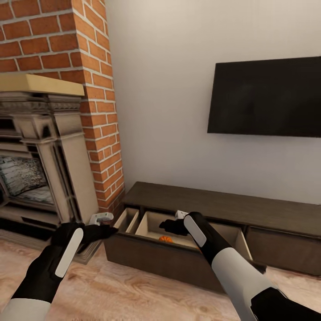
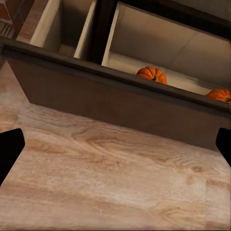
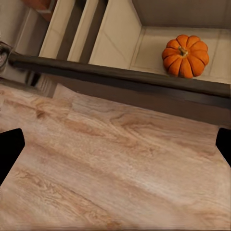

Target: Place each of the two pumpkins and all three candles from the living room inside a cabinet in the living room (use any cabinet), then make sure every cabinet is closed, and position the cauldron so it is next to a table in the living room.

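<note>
Orange, ribbed round pumpkins (image 2: 152, 74) (image 2: 220, 94) sit on the pale floor of the pulled-out drawer of the long dark-brown wooden cabinet (image 1: 178, 261). Both grippers, left (image 1: 99, 227) and right (image 1: 171, 226), hover with fingers spread, holding nothing.

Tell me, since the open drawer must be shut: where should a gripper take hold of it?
Best on the drawer front's thin top edge, approached from the floor side and pushed toward the wall; no handle is visible, and both pumpkins sit clear inside.
</note>
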{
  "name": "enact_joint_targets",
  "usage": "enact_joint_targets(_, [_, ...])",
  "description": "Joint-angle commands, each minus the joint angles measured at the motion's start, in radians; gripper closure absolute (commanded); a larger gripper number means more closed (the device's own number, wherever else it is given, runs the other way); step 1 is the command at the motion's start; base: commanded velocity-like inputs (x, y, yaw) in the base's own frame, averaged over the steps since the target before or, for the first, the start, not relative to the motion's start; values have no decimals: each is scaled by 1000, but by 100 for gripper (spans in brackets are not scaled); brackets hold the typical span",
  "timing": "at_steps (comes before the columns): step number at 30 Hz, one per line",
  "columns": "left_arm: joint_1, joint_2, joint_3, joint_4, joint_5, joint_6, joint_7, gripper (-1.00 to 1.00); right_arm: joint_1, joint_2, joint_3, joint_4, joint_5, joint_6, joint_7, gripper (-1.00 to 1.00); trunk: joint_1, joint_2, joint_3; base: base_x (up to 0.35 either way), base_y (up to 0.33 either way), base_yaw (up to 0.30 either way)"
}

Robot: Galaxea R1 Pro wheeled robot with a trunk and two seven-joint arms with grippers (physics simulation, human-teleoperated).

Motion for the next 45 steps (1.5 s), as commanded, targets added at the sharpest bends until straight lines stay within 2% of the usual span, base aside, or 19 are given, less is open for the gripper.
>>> enact_joint_targets(1, [-1, 1, -1, 0, 4, 3, 4, -100, -1, 0, 3, -1, -10, 1, -10, -100, -1, -1, 0, -262, 164, -120])
enact_joint_targets(10, [-1, 1, -1, 3, 4, 3, 3, -100, -1, 0, 2, -1, -11, 1, -9, -100, -1, -1, 11, -98, 163, -174])
enact_joint_targets(23, [-1, 1, -2, 1, 4, 3, 2, -100, -1, -1, -1, -1, -12, 1, -10, -100, -1, -1, 29, -4, 14, -192])
enact_joint_targets(41, [-1, 3, -2, 5, 4, 3, 2, -100, -1, 1, -2, -25, -13, 1, -11, -100, 68, -127, -23, 0, 0, -35])
enact_joint_targets(45, [-1, 2, -2, 5, 3, 3, 1, -100, -1, 1, 0, -62, -35, 2, -16, -100, 84, -155, -36, 0, 0, 0])
